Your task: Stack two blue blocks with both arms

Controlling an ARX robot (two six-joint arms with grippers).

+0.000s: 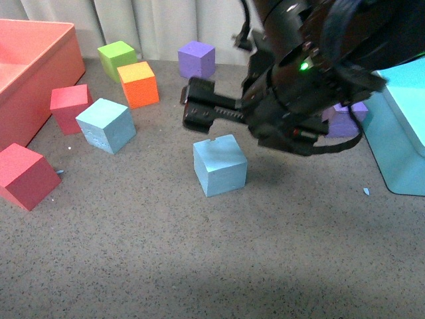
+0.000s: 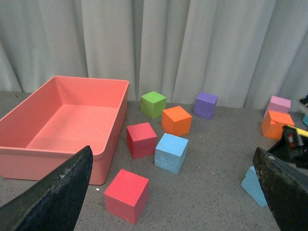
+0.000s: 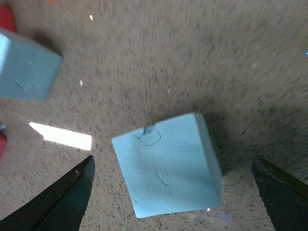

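Two light blue blocks lie on the grey table. One blue block (image 1: 106,125) is at the left, beside a red cube; the left wrist view shows it (image 2: 171,152) too. The notched blue block (image 1: 220,165) sits mid-table, and the right wrist view shows it (image 3: 168,166) between the spread fingers. My right gripper (image 1: 194,105) (image 3: 173,159) hovers open just above and behind it, not touching. My left gripper (image 2: 172,159) is open and empty, well back from the cubes. Its arm is outside the front view. One finger partly hides the notched block (image 2: 254,185).
A salmon bin (image 1: 26,73) stands at the far left and a cyan bin (image 1: 405,133) at the right. Red cubes (image 1: 70,106) (image 1: 26,176), a green cube (image 1: 117,58), an orange cube (image 1: 138,84) and a purple cube (image 1: 196,58) are scattered behind. White curtains close the back.
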